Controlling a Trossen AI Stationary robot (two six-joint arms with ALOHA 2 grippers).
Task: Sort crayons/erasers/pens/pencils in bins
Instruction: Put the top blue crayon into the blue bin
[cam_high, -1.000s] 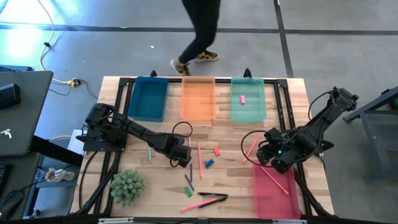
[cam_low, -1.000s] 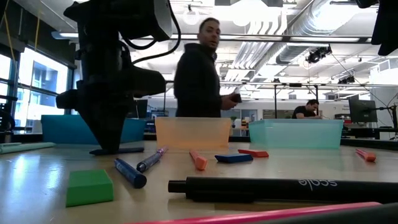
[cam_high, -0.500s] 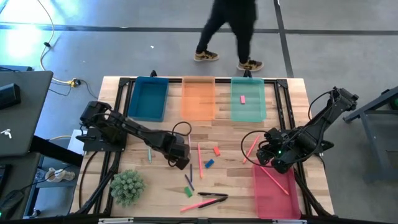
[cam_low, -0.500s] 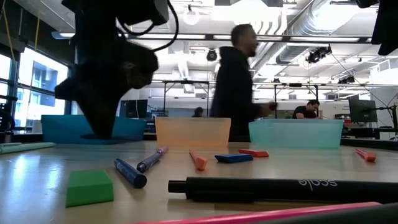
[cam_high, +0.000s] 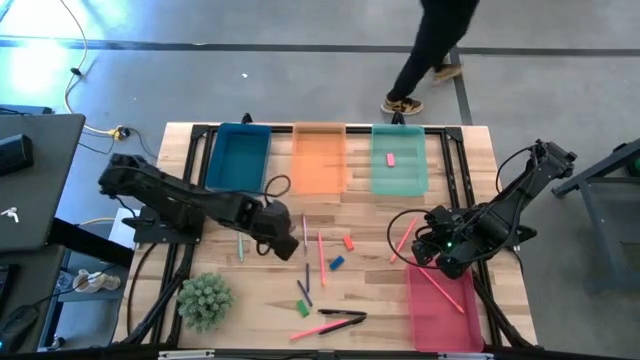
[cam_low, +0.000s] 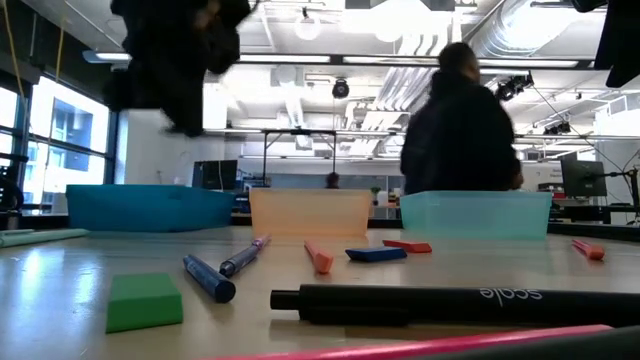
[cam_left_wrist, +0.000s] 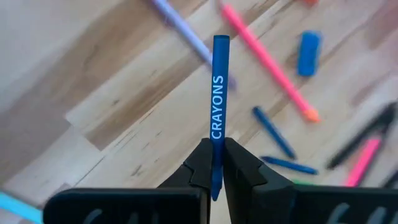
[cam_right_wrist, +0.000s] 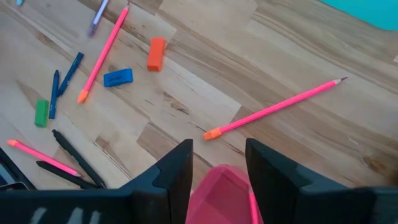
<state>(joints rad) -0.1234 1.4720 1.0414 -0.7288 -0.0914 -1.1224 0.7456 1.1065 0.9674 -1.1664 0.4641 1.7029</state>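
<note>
Free room and obstacles on the table (cam_high: 470, 180):
- Clutter of pens, pencils and erasers (cam_high: 340, 252) is spread over the centre.
- Bare wood is left between this clutter and the bins (cam_high: 320, 160).
- The near left corner is blocked by what appears to be a plant (cam_high: 205, 300).

red-orange eraser (cam_high: 348, 241), blue eraser (cam_high: 337, 263) and green eraser (cam_high: 302, 308) lie flat mid-table; blue bin (cam_high: 238, 158), orange bin (cam_high: 319, 157), green bin (cam_high: 398, 159) line the far edge, red-pink bin (cam_high: 440, 307) near right.

Two dark, jointed robot arms with black looping cables; each end effector, left (cam_left_wrist: 217, 163) and right (cam_right_wrist: 217, 163), has two black angular fingers.
</note>
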